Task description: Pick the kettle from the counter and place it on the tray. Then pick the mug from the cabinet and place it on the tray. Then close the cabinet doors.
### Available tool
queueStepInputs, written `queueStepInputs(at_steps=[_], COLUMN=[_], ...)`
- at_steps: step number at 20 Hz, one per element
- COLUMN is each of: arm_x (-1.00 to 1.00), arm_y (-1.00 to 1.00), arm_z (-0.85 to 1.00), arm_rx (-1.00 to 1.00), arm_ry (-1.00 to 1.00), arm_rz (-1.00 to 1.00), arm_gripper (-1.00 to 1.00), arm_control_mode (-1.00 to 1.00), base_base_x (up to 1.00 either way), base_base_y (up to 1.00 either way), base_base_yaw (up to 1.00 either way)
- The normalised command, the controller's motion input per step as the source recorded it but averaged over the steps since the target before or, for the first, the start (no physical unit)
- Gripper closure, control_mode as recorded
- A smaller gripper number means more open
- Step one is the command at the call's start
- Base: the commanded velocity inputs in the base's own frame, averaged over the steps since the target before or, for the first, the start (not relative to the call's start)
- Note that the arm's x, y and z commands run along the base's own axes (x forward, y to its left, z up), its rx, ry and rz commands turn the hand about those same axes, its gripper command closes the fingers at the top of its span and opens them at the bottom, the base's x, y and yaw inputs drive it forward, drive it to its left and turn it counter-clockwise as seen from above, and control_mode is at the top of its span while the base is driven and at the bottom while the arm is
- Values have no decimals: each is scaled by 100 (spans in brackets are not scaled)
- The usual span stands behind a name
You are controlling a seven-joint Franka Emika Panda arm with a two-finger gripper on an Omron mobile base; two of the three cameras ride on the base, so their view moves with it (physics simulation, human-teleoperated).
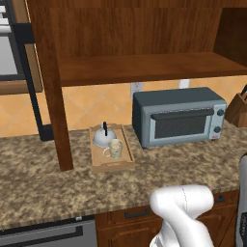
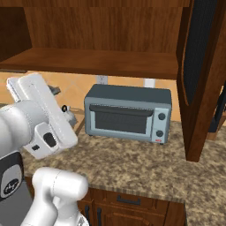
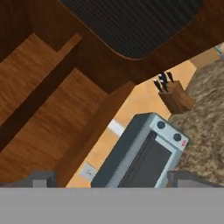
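A granite tabletop [image 1: 43, 178] is seen under an open wooden cabinet [image 1: 144, 67]. A light-wood tray [image 1: 99, 161] lies on the tabletop, left of a grey toaster oven [image 1: 178, 118]. On the tray, the kettle [image 1: 103, 137] stands at the back and the mug [image 1: 116, 148] just in front of it. The cabinet shelf is bare. Both doors [image 2: 201, 79] are swung open. A knife block [image 3: 175, 96] stands beyond the oven. The hand [image 3: 111, 179] is raised toward the cabinet, its fingers [image 3: 41, 179] spread wide, holding nothing.
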Motion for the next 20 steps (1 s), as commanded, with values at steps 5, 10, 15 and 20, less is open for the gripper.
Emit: queueStepInputs(at_steps=[5, 10, 15, 20], arm_x=[-48, -55, -61, -60], arm_y=[-53, -56, -64, -65], arm_z=[34, 30, 19, 17], arm_rx=[34, 30, 21, 12], arm_ry=[-9, -4, -9, -9], arm_rz=[-25, -25, -19, -21], arm_gripper=[-100, -100, -100, -100], arm_control_mode=[-100, -100, -100, -100], base_base_x=[0, 0, 0, 0], base_base_y=[0, 0, 0, 0], base_base_yaw=[0, 0, 0, 0])
